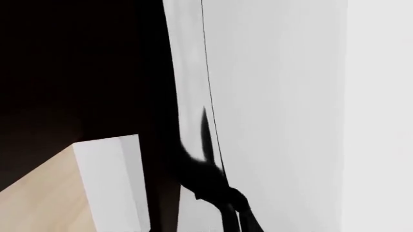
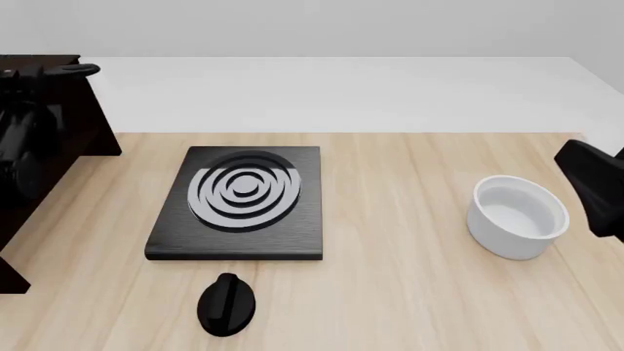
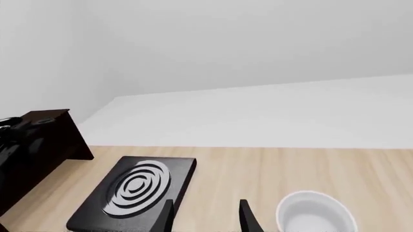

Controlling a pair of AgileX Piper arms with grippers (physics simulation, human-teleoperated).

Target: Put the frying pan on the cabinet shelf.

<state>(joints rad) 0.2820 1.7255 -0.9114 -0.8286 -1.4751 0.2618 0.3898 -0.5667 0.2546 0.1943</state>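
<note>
At the table's left edge stands the dark cabinet [image 2: 58, 124], and the left arm [image 2: 25, 146] is bunched up against it, reaching in at its top. A thin black rod ending in a rounded tip [image 2: 83, 70] juts out there. It may be the frying pan's handle, though the pan itself cannot be made out in any view. The left wrist view shows only dark cabinet wood, a patch of light tabletop, pale wall and a black fingertip [image 1: 205, 130]. Whether those jaws are spread or gripping cannot be told.

Judging by this, the pan is likely at or on the cabinet shelf, with release and retreat possibly left.

Mid-table lies 1 stove plate [image 2: 239, 201], with a black knob [image 2: 226, 303] nearer the front edge. Toward the right edge sits the white bowl [image 2: 516, 216]. The right gripper [image 3: 205, 215] hangs raised there, jaws apart and holding nothing.
</note>
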